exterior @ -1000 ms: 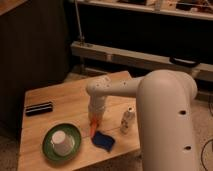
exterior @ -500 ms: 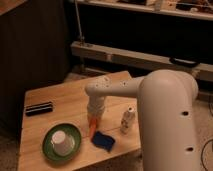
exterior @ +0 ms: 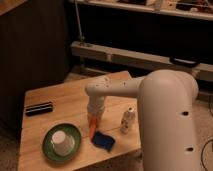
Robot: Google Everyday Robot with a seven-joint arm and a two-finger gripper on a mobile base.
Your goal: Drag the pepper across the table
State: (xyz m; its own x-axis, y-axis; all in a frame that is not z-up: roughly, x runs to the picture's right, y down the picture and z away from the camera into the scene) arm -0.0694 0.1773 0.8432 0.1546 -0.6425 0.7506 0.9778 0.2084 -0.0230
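Note:
My gripper's orange-red finger is over the light wooden table (exterior: 65,97) near its front edge, pointing down. My gripper (exterior: 93,121) reaches straight down from the white arm toward the table and is still closing. The finger shows plainly below the wrist. The finger's tip nearly touches a blue cloth (exterior: 103,141).
A small white bottle (exterior: 128,120) stands just right of the gripper. A green plate (exterior: 48,151) holding an upturned white cup (exterior: 61,142) sits at the front left. A flat black object (exterior: 39,108) lies at the left edge. Dark shelving stands behind the table.

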